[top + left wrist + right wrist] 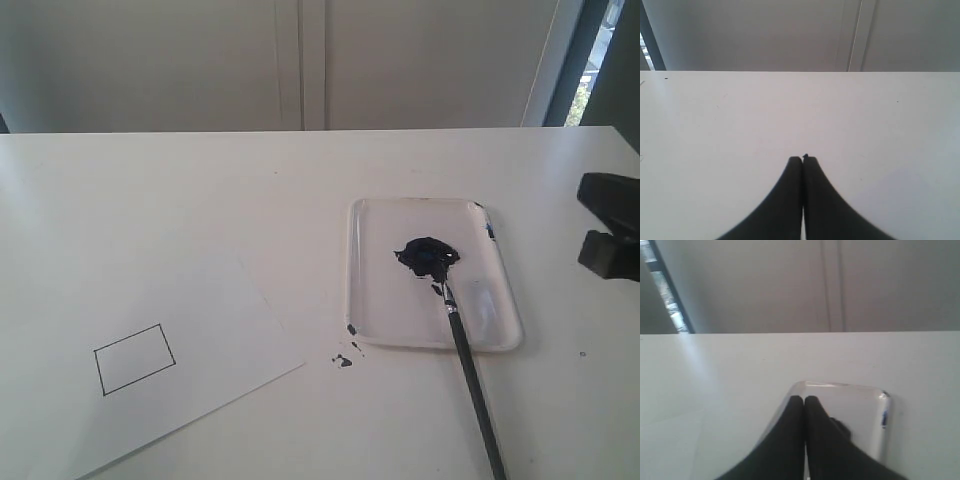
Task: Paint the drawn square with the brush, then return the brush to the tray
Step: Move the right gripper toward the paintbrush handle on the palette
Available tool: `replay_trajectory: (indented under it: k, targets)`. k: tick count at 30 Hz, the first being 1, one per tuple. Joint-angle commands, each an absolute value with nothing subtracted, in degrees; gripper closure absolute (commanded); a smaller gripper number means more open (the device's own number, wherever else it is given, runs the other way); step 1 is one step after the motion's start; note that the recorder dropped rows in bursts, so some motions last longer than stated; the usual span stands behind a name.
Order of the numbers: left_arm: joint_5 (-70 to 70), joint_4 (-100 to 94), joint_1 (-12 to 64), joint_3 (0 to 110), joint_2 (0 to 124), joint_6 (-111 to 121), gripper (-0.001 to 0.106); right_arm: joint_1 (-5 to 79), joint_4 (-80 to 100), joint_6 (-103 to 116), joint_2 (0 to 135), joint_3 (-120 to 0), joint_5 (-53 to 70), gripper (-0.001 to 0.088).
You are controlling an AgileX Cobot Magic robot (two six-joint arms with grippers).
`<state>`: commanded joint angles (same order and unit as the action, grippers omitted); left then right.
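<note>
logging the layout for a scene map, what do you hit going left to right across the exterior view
drawn square → dark paint drips → tray → right gripper at the right edge. The brush and paint blob overlap the tray, so they are left out.

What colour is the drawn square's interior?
White and unpainted: the drawn square has only a thin black outline, seen best in the exterior view.

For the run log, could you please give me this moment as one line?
square: unpainted | brush: bristles in paint on tray, handle over rim | left gripper: fingers shut, empty | right gripper: fingers shut, empty, tray ahead
</note>
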<state>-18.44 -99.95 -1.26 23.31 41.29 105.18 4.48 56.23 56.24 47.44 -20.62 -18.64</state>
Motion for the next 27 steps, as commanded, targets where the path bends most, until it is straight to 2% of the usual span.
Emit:
replay_trajectory:
  k: [3, 6, 12, 18, 27]
  targets:
    - [-18.44, -99.95, -1.26, 23.31, 41.29, 105.18, 0.105, 10.30, 36.62, 35.31, 47.28, -20.62, -3.79, 0.0868]
    - [-18.44, -99.95, -1.26, 23.31, 41.29, 105.18, 0.105, 16.49, 19.88, 18.65, 46.35, -20.62, 5.86, 0.0868]
    - [-18.44, -99.95, -1.26, 23.31, 41.29, 105.18, 0.105, 20.57, 14.85, 16.99, 41.28, -20.70, 12.72, 0.0868]
    - [-18.44, -99.95, -1.26, 23.31, 41.29, 104.94, 0.105, 21.34, 10.90, 18.42, 39.10, -23.61, 27.79, 0.0868]
    - [-18.44, -99.95, -1.26, 23.31, 41.29, 104.94, 0.105, 21.76, -14.66, -3.09, 42.66, -26.24, 37.35, 0.0868]
